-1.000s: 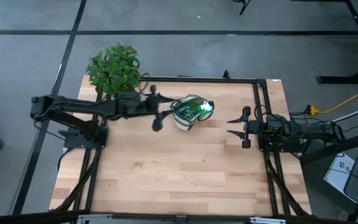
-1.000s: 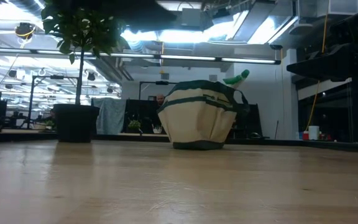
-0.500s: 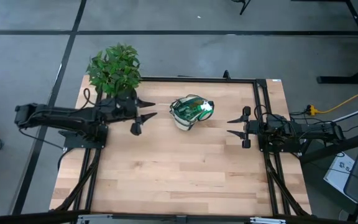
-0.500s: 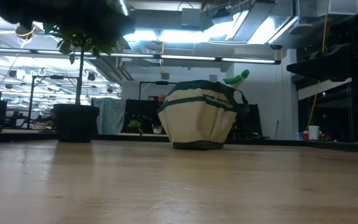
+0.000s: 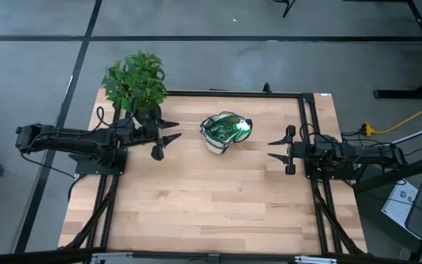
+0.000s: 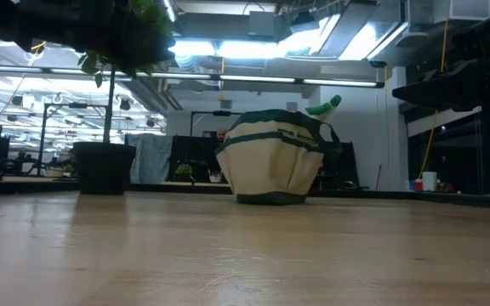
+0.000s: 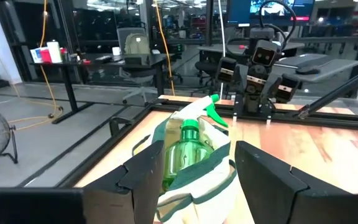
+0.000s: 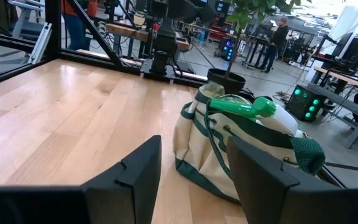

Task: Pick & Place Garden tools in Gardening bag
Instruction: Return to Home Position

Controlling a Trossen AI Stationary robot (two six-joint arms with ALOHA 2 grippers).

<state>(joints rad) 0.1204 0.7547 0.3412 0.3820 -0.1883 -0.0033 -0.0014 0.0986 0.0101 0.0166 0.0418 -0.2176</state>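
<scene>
High view: the left gripper (image 5: 168, 138), fingers wide apart and empty, hangs beside the potted plant (image 5: 134, 81), clear of the gardening bag (image 5: 222, 133); we fear its arm brushing leaves. The right gripper (image 5: 273, 149) waits opposite, open-fingered, empty. Low view: the gardening bag stands upright. Left wrist view: a nudge could spill the protruding spray bottle (image 7: 182, 152). We count one bag, one bottle, one plant.

A cream-and-green gardening bag (image 6: 270, 166) stands near the worktop's (image 6: 245, 255) far edge, a green spray nozzle (image 6: 324, 106) protruding; a black plant pot (image 6: 102, 167) sits apart.
</scene>
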